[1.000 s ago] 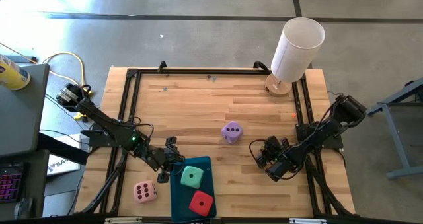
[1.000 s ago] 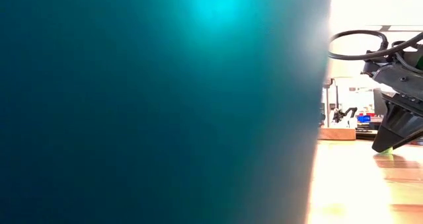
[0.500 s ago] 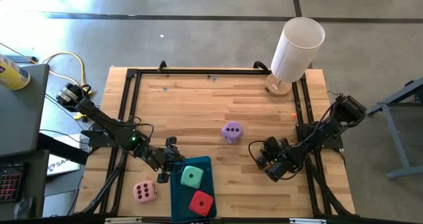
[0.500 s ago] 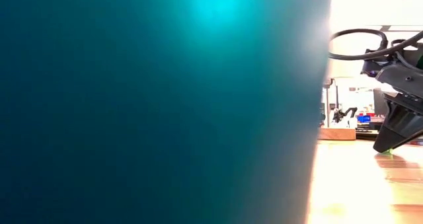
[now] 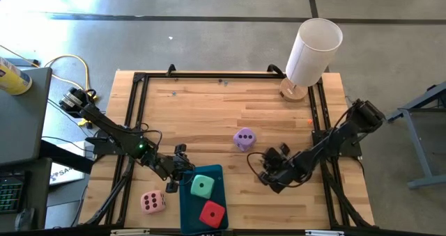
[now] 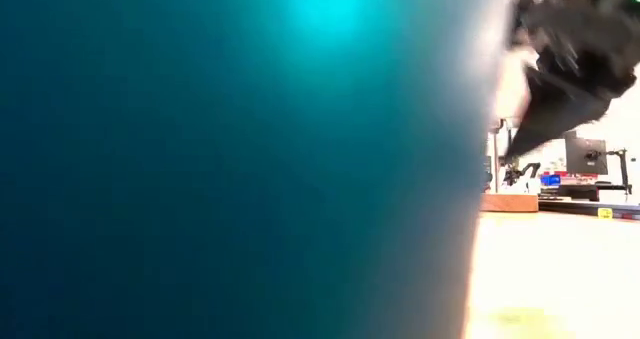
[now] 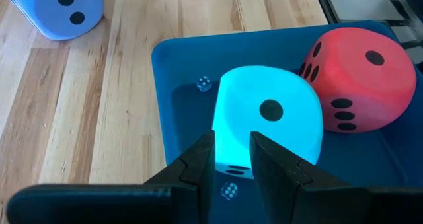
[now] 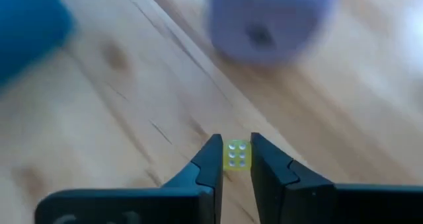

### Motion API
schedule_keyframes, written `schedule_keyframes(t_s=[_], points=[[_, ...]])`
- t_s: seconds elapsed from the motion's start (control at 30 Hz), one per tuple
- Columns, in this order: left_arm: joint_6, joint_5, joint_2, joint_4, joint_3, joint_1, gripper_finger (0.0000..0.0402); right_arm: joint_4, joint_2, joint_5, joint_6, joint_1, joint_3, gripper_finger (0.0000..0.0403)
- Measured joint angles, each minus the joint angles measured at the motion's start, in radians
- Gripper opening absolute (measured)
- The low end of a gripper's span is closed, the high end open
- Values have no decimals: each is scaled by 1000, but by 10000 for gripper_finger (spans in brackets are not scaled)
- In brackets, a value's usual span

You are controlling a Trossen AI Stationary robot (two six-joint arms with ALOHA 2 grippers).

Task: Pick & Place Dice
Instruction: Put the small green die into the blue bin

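A teal tray [image 5: 187,207] at the near edge holds a mint green die [image 7: 268,121] and a red die [image 7: 357,78]. Two tiny clear dice [image 7: 204,84] also lie on it. A lilac die [image 5: 244,139] rests on the table's middle, and a pale pink die [image 5: 153,202] sits left of the tray. My left gripper [image 7: 232,145] hangs over the tray's far left corner, just before the green die, its fingers a little apart and holding nothing. My right gripper [image 8: 236,151] is right of the tray, near the lilac die, shut on a tiny yellow die [image 8: 236,155]. My right gripper pinches the tiny yellow die by two opposite sides [image 8: 229,156], right at the ends of its two fingers. The fingers slant down, coming from the table's right. The die is off the table, a six-pip face turned toward the wrist.
A tall white cylinder [image 5: 314,51] stands on a wooden foot at the far right corner. Black frame rails [image 5: 138,104] run round the tabletop. The tray's teal wall [image 6: 240,159] fills most of the low view. Bare wood lies across the table's far half.
My right gripper has risen off the table and swung toward the table's left, nearer the tray and the lilac die, rolling as it went. The small yellow-green spot under it in the low view is gone from the tabletop.
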Motion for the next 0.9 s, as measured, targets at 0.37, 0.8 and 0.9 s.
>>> schedule_keyframes(t_s=[0.37, 0.8, 0.9], points=[[63, 0, 0, 63, 0, 0, 91, 536, 1, -51, -696, -90, 96, 40], [117, -19, 0, 98, 0, 0, 91, 925, 196, -510, -960, -222, 114, 40], [152, -38, 0, 127, 0, 0, 91, 882, 245, -568, -963, -237, 171, 40]])
